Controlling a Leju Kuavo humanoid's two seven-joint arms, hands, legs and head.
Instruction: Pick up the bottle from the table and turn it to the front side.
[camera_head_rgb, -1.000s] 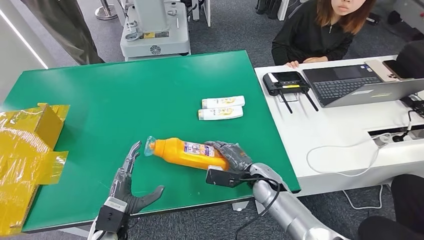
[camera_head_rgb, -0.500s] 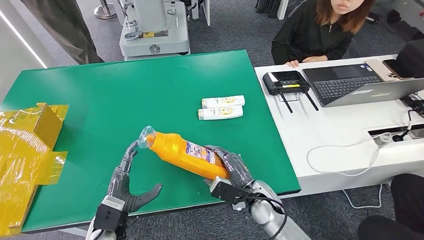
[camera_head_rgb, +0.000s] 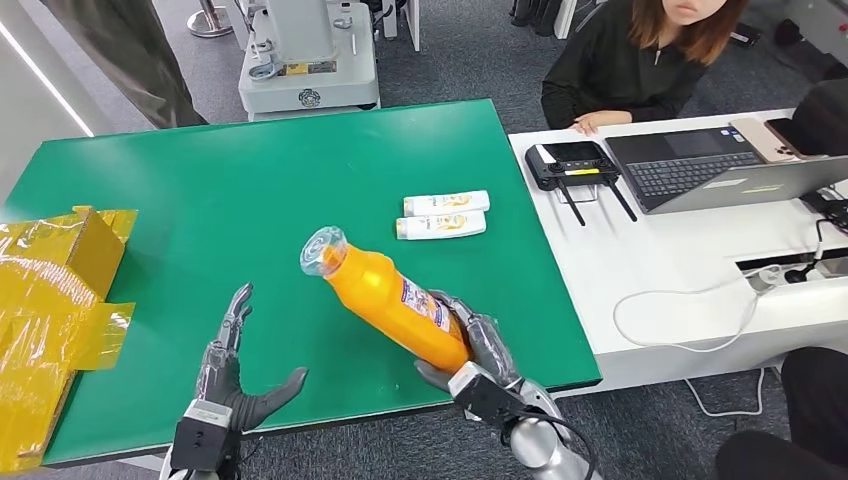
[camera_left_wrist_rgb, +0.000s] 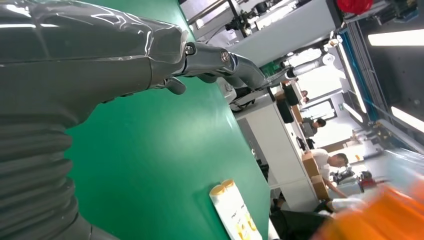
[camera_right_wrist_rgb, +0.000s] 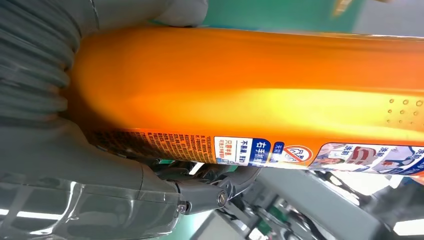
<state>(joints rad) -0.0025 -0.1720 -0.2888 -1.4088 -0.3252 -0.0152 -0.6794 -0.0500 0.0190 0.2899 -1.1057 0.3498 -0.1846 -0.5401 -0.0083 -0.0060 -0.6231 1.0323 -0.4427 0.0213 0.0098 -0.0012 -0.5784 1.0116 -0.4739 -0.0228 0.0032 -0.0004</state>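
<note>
We see our right hand (camera_head_rgb: 478, 350) near the front edge of the green table (camera_head_rgb: 250, 190), its fingers wrapped around the lower end of the orange bottle (camera_head_rgb: 390, 297). The bottle is lifted off the table and tilts up and away to the left, its clear cap (camera_head_rgb: 323, 250) highest. Our left hand (camera_head_rgb: 228, 372) holds nothing, fingers spread above the table, apart from the bottle. Two small white tubes (camera_head_rgb: 442, 216) lie side by side farther back.
</note>
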